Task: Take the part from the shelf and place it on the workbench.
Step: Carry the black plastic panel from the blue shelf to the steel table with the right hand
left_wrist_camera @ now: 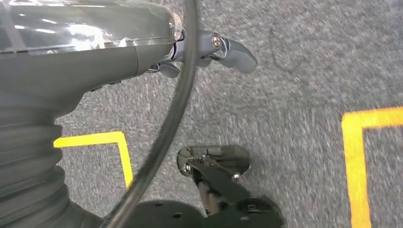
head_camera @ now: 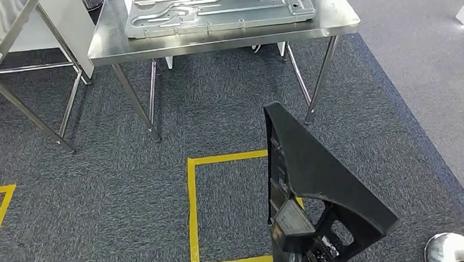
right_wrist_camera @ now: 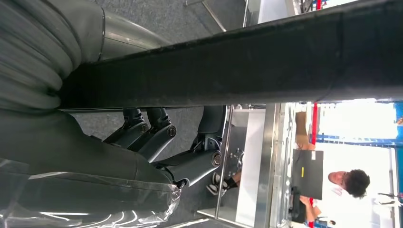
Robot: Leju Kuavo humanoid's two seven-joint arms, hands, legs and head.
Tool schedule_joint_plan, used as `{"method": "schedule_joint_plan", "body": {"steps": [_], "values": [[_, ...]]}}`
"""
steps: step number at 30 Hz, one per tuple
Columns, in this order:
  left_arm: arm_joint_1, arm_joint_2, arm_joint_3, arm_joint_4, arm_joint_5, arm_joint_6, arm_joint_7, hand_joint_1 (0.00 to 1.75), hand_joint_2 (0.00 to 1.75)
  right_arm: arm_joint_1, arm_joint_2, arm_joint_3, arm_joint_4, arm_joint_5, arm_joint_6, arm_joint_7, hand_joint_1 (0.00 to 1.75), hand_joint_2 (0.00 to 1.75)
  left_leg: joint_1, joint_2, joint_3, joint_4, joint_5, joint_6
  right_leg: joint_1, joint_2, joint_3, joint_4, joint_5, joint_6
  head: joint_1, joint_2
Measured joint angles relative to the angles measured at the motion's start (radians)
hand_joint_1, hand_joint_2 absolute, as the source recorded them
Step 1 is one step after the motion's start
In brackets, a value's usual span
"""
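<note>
Fingers of the right hand curl round the edge of the black part, gripping it; the head view shows that part upright, low on the right, over the carpet. Left hand hangs by the robot's side above the floor, fingers loosely apart, holding nothing.

Step in hand, as I judge it: carrying the part to the table. To do it well, keep the grip firm and the part upright while walking up to the yellow floor square. Raise the part above the table edge before reaching in. Set it down on bare steel beside the metal plate, not on it.

Table is stainless, on thin legs, ahead and well apart from the part. Second steel frame stands to its left. Carpet is dark grey with yellow tape marks. Right wrist view catches a person in the background, beyond more steel legs.
</note>
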Motion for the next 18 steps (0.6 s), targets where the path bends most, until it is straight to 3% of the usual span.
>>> {"method": "schedule_joint_plan", "body": {"steps": [2, 3, 4, 6, 8, 10, 12, 14, 17, 18], "values": [[0.002, 0.000, 0.000, 0.000, -0.001, 0.000, 0.000, 0.00, 1.75, 0.000, 0.000, 0.002, 0.002, 0.000, -0.004, 0.002, 1.75, 1.75, 0.000, 0.000, -0.074, 0.090, -0.049, -0.002, 0.005, 0.003, 0.017, 0.000, -0.017, -0.005, 0.000, 0.000], [0.004, 0.000, 0.000, 0.000, -0.001, 0.000, 0.001, 0.00, 1.75, 0.001, 0.000, 0.003, 0.003, 0.000, -0.007, 0.003, 1.75, 1.75, 0.000, 0.000, -0.095, 0.098, -0.056, -0.001, 0.008, 0.005, 0.028, 0.000, -0.026, -0.006, 0.000, 0.000], [0.006, 0.000, 0.000, 0.000, -0.001, 0.000, 0.002, 0.00, 1.75, 0.001, 0.000, 0.003, 0.004, 0.000, -0.010, 0.005, 1.75, 1.75, -0.001, 0.000, -0.102, 0.074, -0.038, 0.002, 0.010, 0.007, 0.041, 0.000, -0.035, -0.006, 0.000, 0.000], [0.008, 0.001, 0.000, 0.000, -0.001, 0.000, 0.003, 0.00, 1.75, 0.000, -0.002, 0.005, 0.006, 0.003, -0.022, 0.016, 1.75, 1.75, -0.006, 0.000, -0.088, -0.030, 0.055, 0.015, 0.013, 0.008, 0.069, -0.001, -0.057, -0.003, 0.000, 0.000], [0.009, 0.002, 0.000, 0.000, -0.001, 0.000, 0.005, 0.00, 1.75, -0.001, -0.007, 0.006, 0.010, 0.004, -0.040, 0.032, 1.75, 1.75, -0.015, 0.000, -0.079, -0.106, 0.118, 0.027, 0.013, 0.009, 0.083, -0.001, -0.073, 0.005, 0.000, 0.000], [0.010, 0.003, 0.000, 0.000, -0.001, 0.001, 0.008, 0.00, 1.75, -0.002, -0.014, 0.006, 0.016, 0.007, -0.069, 0.050, 1.75, 1.75, -0.021, -0.001, -0.078, -0.125, 0.120, 0.035, 0.012, 0.011, 0.091, 0.002, -0.077, 0.019, 0.000, 0.000], [0.012, 0.003, 0.000, 0.000, -0.002, -0.001, 0.012, 0.00, 1.75, -0.005, -0.017, 0.006, 0.021, 0.017, -0.108, 0.076, 1.75, 1.75, -0.017, -0.003, -0.054, -0.144, 0.122, 0.045, 0.011, 0.010, 0.097, 0.019, -0.077, 0.031, -0.001, 0.000], [0.011, 0.004, 0.000, 0.000, -0.005, -0.006, 0.014, 0.00, 1.75, -0.015, -0.018, 0.004, 0.024, 0.032, -0.141, 0.101, 1.75, 1.75, -0.012, -0.004, -0.024, -0.160, 0.119, 0.053, 0.007, 0.008, 0.066, 0.085, -0.096, 0.043, -0.001, 0.000], [0.010, 0.007, 0.000, 0.000, -0.010, -0.016, 0.016, 0.00, 1.75, -0.031, -0.018, 0.002, 0.024, 0.072, -0.178, 0.136, 1.75, 1.75, -0.010, -0.004, -0.003, -0.165, 0.100, 0.054, -0.006, 0.006, -0.051, 0.237, -0.155, 0.063, 0.000, 0.000], [0.011, 0.008, 0.000, 0.000, -0.012, -0.018, 0.016, 0.00, 1.75, -0.035, -0.018, 0.001, 0.024, 0.089, -0.188, 0.146, 1.75, 1.75, -0.008, -0.005, 0.006, -0.165, 0.092, 0.052, -0.011, 0.005, -0.078, 0.255, -0.154, 0.069, 0.000, 0.000]]}}
